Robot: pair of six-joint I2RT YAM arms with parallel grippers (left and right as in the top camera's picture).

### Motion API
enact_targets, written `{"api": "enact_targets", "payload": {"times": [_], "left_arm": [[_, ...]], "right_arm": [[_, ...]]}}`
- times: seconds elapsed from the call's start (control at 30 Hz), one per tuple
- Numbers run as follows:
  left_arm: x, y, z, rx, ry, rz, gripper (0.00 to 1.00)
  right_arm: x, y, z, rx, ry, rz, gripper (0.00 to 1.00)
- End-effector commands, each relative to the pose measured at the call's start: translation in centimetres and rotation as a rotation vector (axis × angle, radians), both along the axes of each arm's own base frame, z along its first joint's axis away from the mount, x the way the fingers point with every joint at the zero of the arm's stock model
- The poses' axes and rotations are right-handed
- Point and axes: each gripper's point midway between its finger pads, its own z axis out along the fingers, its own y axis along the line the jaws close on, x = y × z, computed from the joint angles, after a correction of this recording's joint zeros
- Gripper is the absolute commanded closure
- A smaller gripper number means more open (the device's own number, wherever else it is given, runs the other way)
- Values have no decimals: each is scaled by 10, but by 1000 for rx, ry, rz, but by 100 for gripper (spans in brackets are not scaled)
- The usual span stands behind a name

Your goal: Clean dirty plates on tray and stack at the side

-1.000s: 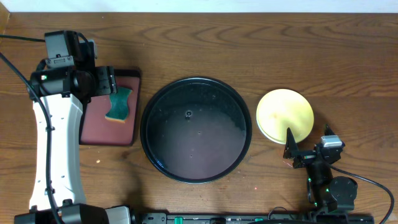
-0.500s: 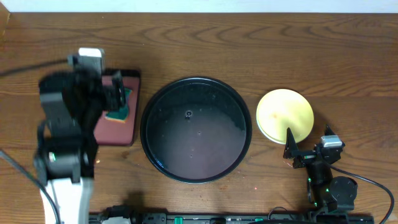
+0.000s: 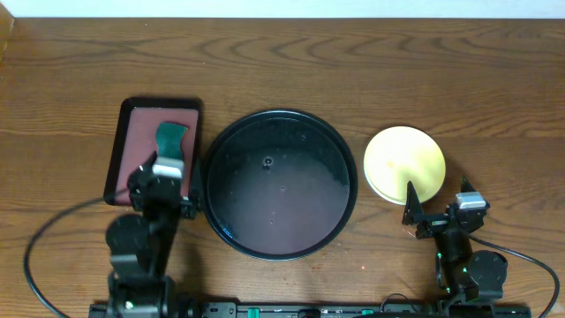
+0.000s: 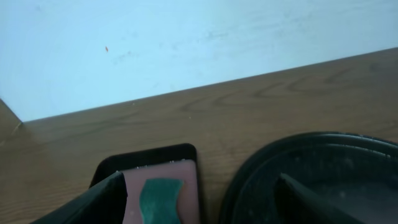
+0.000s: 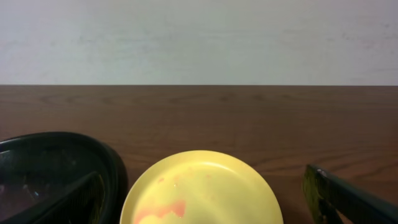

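Wooden table point(image 3: 291, 53), yellow plate point(image 3: 404, 163) at three o'clock of the black tray point(image 3: 282, 208); left gripper point(image 4: 199, 193) and right gripper point(image 5: 208, 196) both gape wide, empty.

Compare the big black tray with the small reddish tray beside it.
The black tray is round; the reddish tray is rectangular. The black tray is clearly larger than the reddish tray. The black tray holds no plate; the reddish tray carries a green sponge. Both lie flat on the table and have dark rims.
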Motion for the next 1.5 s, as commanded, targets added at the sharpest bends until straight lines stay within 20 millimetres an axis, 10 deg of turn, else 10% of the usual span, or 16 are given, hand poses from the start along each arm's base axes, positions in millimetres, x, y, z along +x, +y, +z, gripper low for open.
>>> {"api": "enact_targets", "payload": {"times": [0.0, 0.57, 1.47], "left_arm": [[-9, 4, -16, 33, -40, 37, 24], [-23, 3, -77, 59, -38, 38, 24], [-23, 4, -79, 60, -31, 42, 24]], "right_arm": [[0, 0, 0, -8, -4, 0, 1], [0, 0, 0, -8, -4, -1, 1], [0, 0, 0, -8, -4, 0, 1]]}}
